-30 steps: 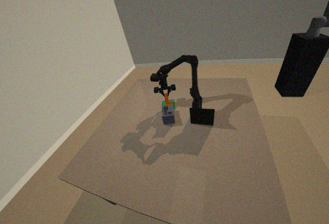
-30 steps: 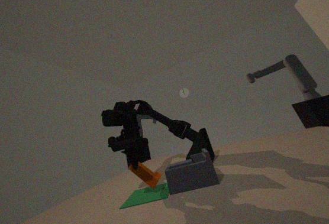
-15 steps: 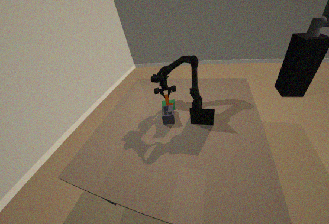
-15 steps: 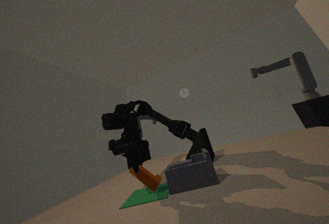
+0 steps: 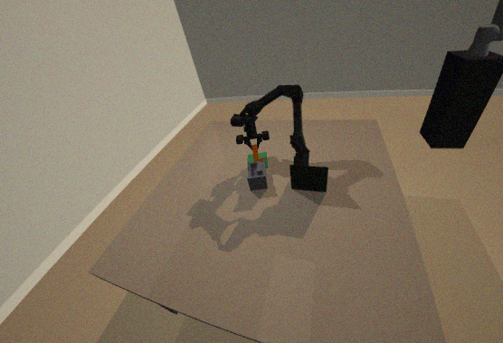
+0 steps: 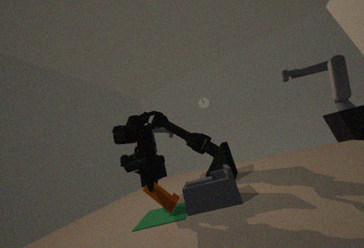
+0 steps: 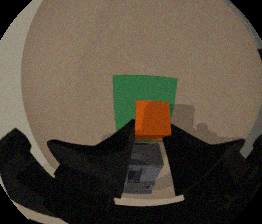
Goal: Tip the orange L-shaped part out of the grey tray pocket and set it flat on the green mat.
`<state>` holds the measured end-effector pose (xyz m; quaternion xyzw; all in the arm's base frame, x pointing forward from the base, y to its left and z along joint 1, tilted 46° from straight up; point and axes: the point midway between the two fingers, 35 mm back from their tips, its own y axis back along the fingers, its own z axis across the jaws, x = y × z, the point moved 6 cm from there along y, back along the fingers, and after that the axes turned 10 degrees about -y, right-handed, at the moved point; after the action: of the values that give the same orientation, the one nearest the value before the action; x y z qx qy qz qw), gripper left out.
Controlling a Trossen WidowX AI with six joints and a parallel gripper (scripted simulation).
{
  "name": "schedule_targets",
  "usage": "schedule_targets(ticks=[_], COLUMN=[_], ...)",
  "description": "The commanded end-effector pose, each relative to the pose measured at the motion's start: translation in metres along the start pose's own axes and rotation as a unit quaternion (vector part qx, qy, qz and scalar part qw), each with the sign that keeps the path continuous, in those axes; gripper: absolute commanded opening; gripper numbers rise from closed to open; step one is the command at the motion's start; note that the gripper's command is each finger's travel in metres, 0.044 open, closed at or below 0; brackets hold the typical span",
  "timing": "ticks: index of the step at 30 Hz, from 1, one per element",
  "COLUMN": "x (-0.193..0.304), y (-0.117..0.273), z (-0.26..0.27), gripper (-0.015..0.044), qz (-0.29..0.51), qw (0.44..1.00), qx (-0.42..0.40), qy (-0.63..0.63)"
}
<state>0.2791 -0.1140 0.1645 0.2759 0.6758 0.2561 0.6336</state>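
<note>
The orange L-shaped part (image 5: 255,153) (image 6: 161,197) (image 7: 153,116) is out of the grey tray and steeply tilted, its L-shaped end low and its other end up. My gripper (image 5: 254,146) (image 6: 150,188) (image 7: 148,123) is shut on that raised end. The part hangs over the green mat (image 5: 263,157) (image 6: 152,218) (image 7: 124,95), close to the tray's side. Its low end is very near the mat; whether it touches is not clear. The grey tray (image 5: 258,184) (image 6: 213,197) (image 7: 147,154) stands beside the mat, its pocket empty.
The arm's black base (image 5: 308,178) stands to the right of the tray in the top view. A black pedestal (image 5: 452,100) with a grey arm on it is far off to the right. The tray's walls rise well above the mat.
</note>
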Motion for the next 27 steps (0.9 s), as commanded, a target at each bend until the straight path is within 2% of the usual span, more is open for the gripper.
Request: schedule_targets(ticks=[1,9,14,18,27], x=[0.000,0.000,0.002,0.002,0.002], y=[0.000,0.002,0.044,0.083,0.080], z=[0.000,0.000,0.004,0.000,0.001], gripper=[0.0053,0.0263,0.0394,0.0400,0.0400], qz=[0.000,0.000,0.004,0.002,0.001], qw=[1.000,1.000,1.000,1.000,1.000], qx=[0.000,0.000,0.001,0.003,-0.006], qy=[0.000,0.000,0.002,0.004,0.004])
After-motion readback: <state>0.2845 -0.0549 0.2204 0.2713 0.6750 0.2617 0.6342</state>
